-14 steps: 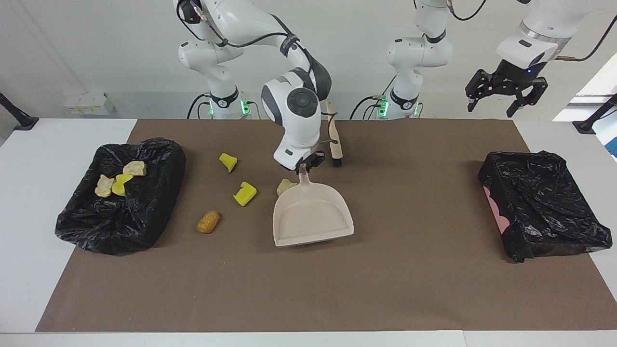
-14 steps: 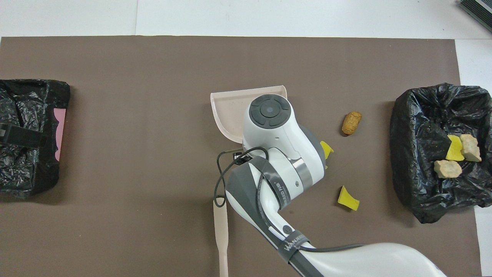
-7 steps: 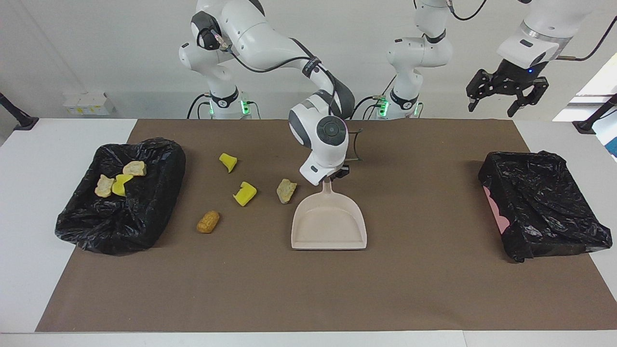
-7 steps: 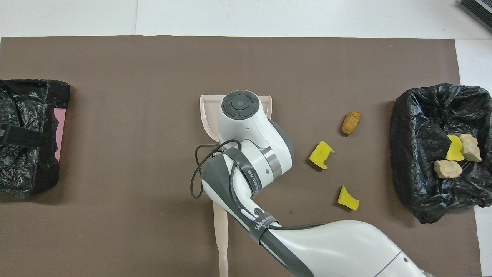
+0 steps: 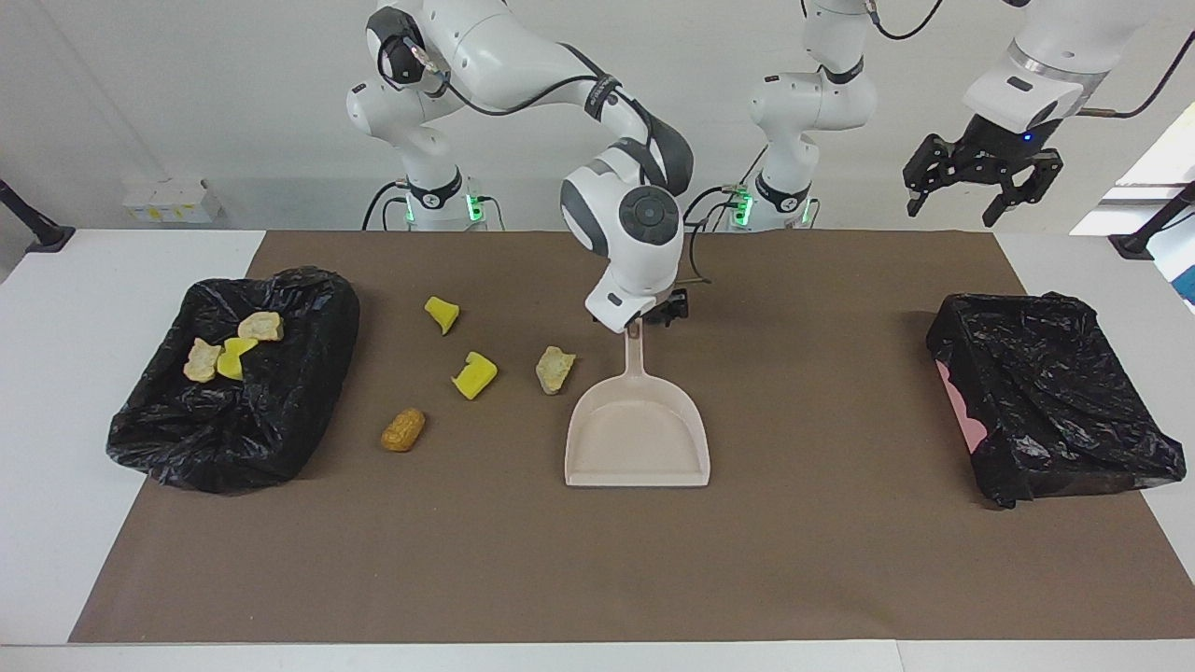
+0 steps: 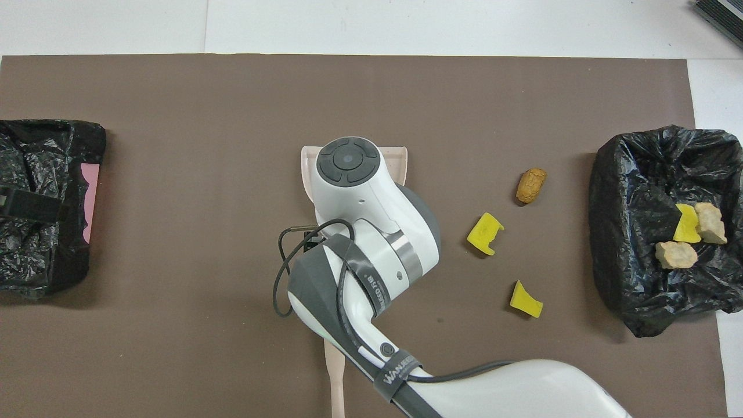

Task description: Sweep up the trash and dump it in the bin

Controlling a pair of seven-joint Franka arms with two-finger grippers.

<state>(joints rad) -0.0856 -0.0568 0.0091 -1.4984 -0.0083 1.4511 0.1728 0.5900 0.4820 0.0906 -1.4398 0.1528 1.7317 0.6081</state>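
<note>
1. The right tool is held over the handle end of the dustpan; whether it is open or closed cannot be told.
2. The left tool is raised, open and empty, over the left arm's end of the desk.
3. Four pieces of trash lie loose. The beige chunk is just beside the handle, and the others lie toward the bin, which holds three pieces.
4. Bare mat is left farther from the robots than the dustpan.

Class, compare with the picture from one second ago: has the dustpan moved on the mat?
Yes. The dustpan has slid away from the beige chunk, toward the left arm's end, and turned square to the mat's edge.
</note>
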